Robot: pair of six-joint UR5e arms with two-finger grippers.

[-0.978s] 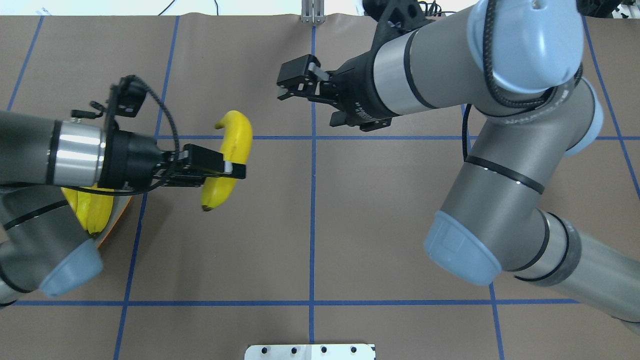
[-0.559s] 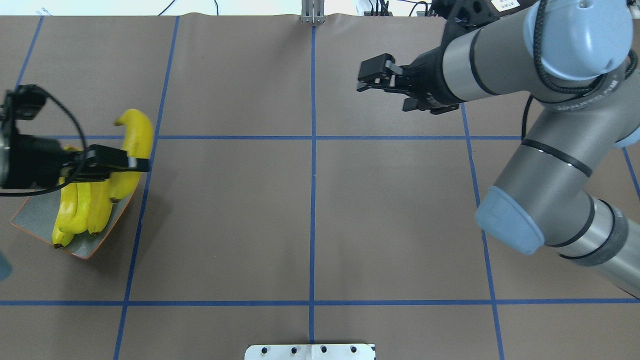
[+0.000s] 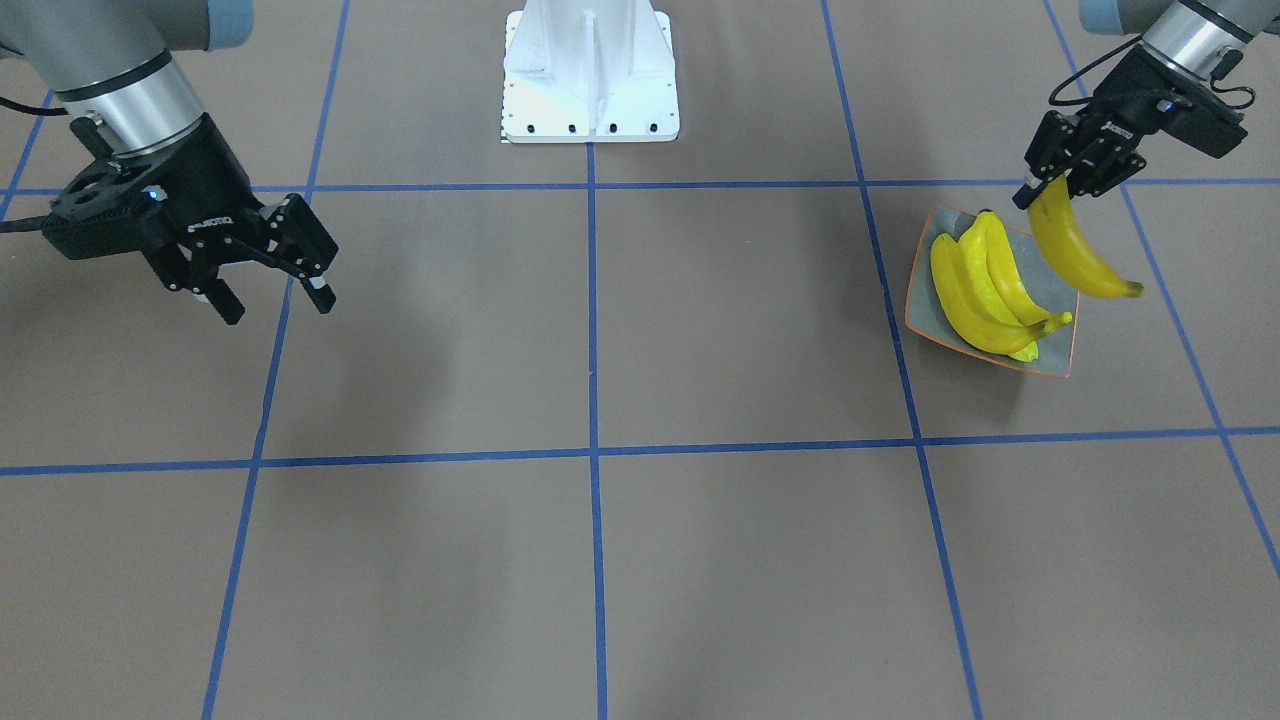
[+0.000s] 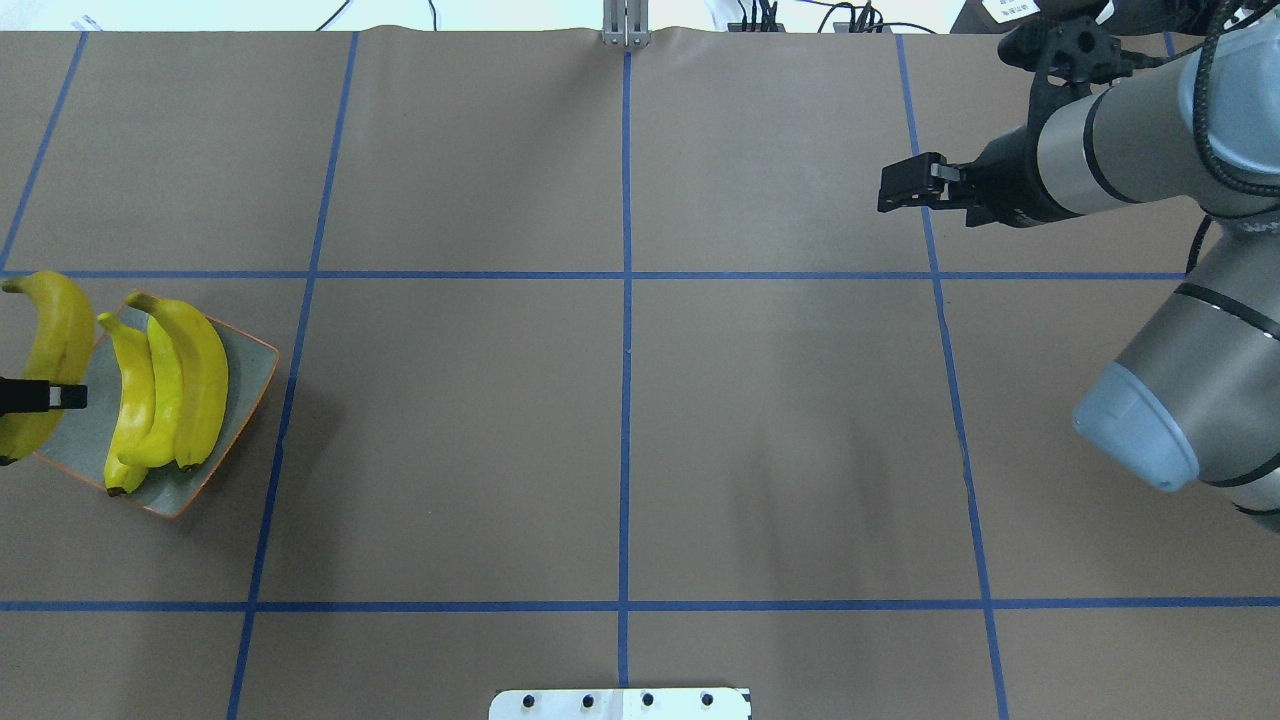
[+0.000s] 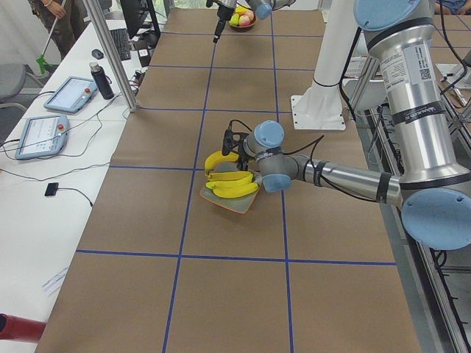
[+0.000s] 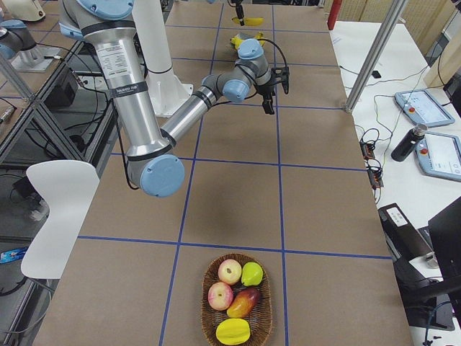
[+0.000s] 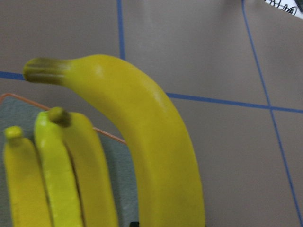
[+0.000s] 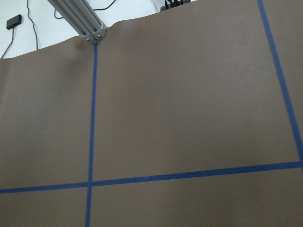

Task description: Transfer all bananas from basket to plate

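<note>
Shift the held banana (image 4: 55,325) a little away from the tabletop's left edge, over the bare strip of the plate (image 4: 246,366) beside the three bananas (image 4: 185,385) lying there. Then lower it close before letting go; dropped from here, likely to tip off the rim. Pinched by the left fingers (image 4: 60,397) nearer one end, hanging above the plate's outer rim, seemingly clear of it. Note the right fingers (image 4: 900,188) spread and empty, toward the far right corner.
</note>
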